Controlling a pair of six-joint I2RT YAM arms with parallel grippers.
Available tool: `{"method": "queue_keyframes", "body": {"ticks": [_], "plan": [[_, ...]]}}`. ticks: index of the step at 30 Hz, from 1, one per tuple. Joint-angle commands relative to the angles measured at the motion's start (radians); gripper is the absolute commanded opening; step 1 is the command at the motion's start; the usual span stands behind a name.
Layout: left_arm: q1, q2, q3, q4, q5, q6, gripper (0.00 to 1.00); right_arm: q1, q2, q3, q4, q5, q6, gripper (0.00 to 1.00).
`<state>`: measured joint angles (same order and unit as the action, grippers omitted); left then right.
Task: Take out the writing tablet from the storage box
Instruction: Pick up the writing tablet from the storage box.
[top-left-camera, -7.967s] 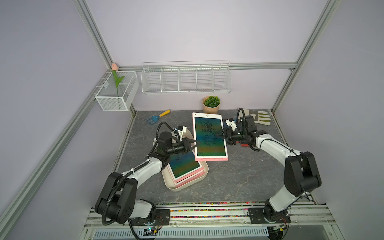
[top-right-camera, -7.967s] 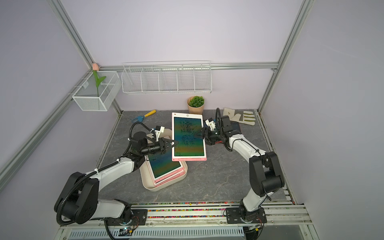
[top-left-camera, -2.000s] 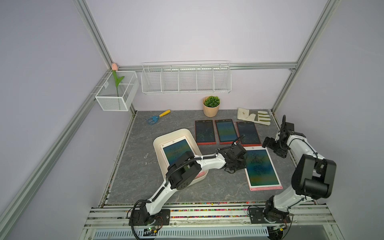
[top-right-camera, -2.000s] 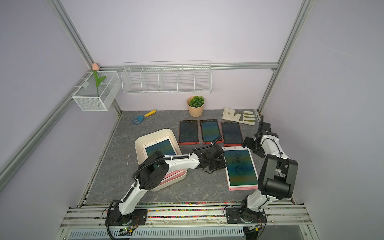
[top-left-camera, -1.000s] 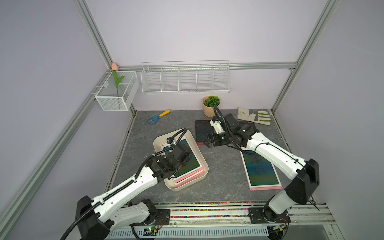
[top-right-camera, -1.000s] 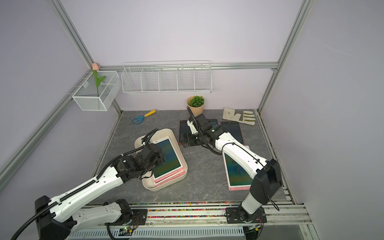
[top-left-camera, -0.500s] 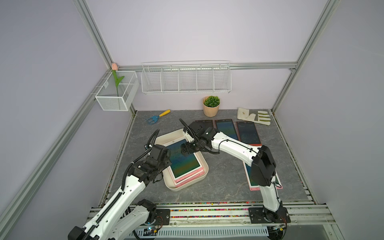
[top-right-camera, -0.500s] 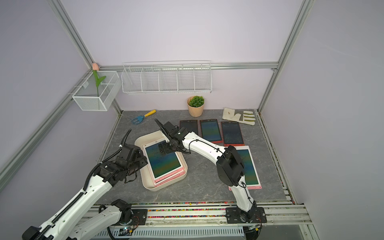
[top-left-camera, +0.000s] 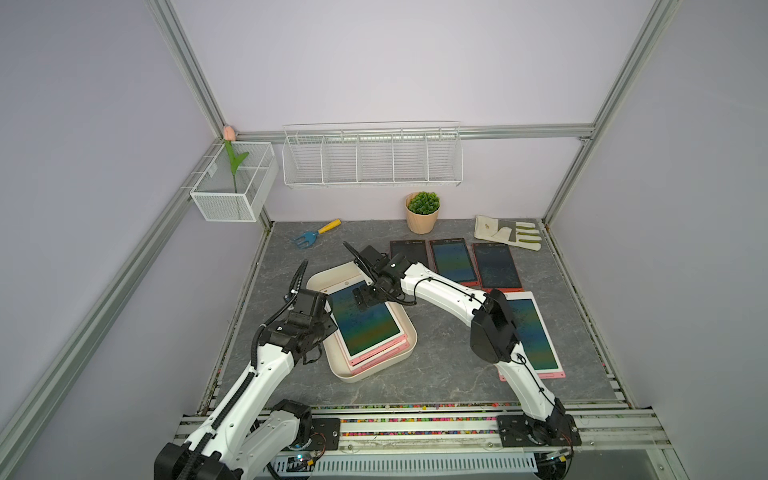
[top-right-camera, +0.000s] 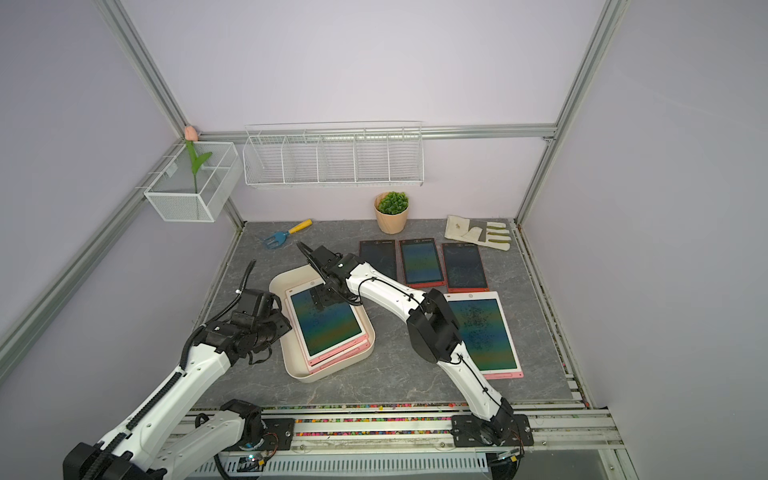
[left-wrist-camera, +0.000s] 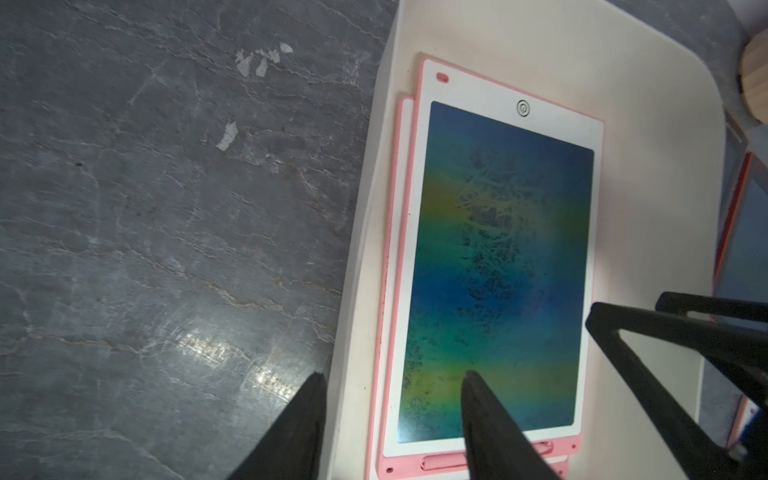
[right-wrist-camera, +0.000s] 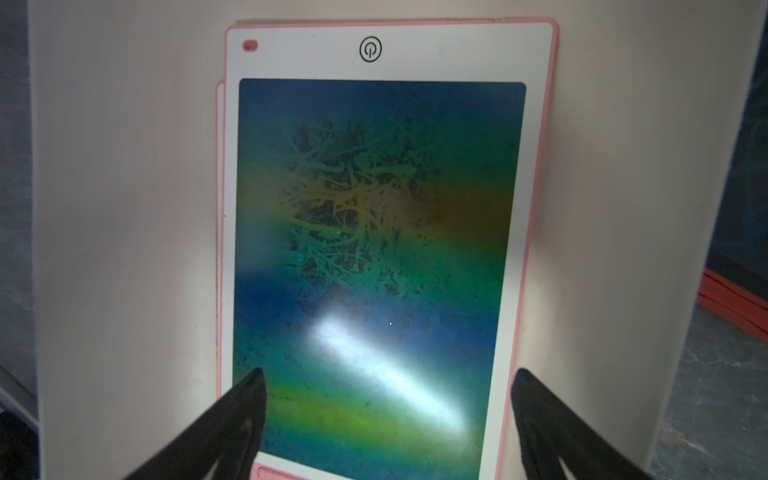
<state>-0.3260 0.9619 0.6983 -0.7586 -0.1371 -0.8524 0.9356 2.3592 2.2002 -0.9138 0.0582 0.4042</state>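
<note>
The writing tablet (top-left-camera: 362, 322), pink-rimmed with a white frame and a blue-green screen, lies flat on top of a second pink tablet (left-wrist-camera: 397, 249) inside the storage box (top-left-camera: 376, 370); the lower one juts out a little along one long side and one short end. In both top views the cream storage box sits on the grey stone-look table (top-left-camera: 436, 374), tilted relative to the table's front edge.

The right gripper (top-left-camera: 365, 296) hangs over the far end of the writing tablet, and in the right wrist view its two black fingers (right-wrist-camera: 245, 399) stand wide apart, one over the screen's edge and one past the tablet's other long rim, with nothing between them. Whether they touch the tablet cannot be told.

The left gripper (left-wrist-camera: 390, 415) is at the storage box's near-left wall; in the left wrist view its fingers are parted, one outside the wall over the table and one over the screen, straddling the wall without clamping it.

Beyond the storage box, towards the back wall, three red-framed tablets (top-left-camera: 454, 262) lie in a row. A large pink tablet (top-left-camera: 530, 332) lies on the far side of the right arm from the box. Further back stand a potted plant (top-left-camera: 422, 210), a work glove (top-left-camera: 507, 232) and a small blue rake (top-left-camera: 313, 235)
</note>
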Motion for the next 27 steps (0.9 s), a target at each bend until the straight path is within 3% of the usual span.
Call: {"method": "queue_keyframes", "body": {"ticks": [1, 11, 18, 27], "plan": [[0.019, 0.012, -0.016, 0.042, 0.022, 0.027, 0.53, 0.012, 0.044, 0.05, -0.09, 0.092, 0.002, 0.93], [0.039, 0.103, -0.031, 0.102, 0.038, 0.05, 0.53, 0.012, 0.077, 0.05, -0.063, 0.156, 0.042, 0.96], [0.059, 0.064, -0.033, 0.062, 0.015, 0.064, 0.54, 0.007, 0.094, 0.05, -0.051, 0.135, 0.045, 0.97], [0.082, 0.125, -0.072, 0.128, 0.071, 0.068, 0.5, -0.01, 0.12, 0.053, -0.012, 0.108, 0.051, 0.97]]}}
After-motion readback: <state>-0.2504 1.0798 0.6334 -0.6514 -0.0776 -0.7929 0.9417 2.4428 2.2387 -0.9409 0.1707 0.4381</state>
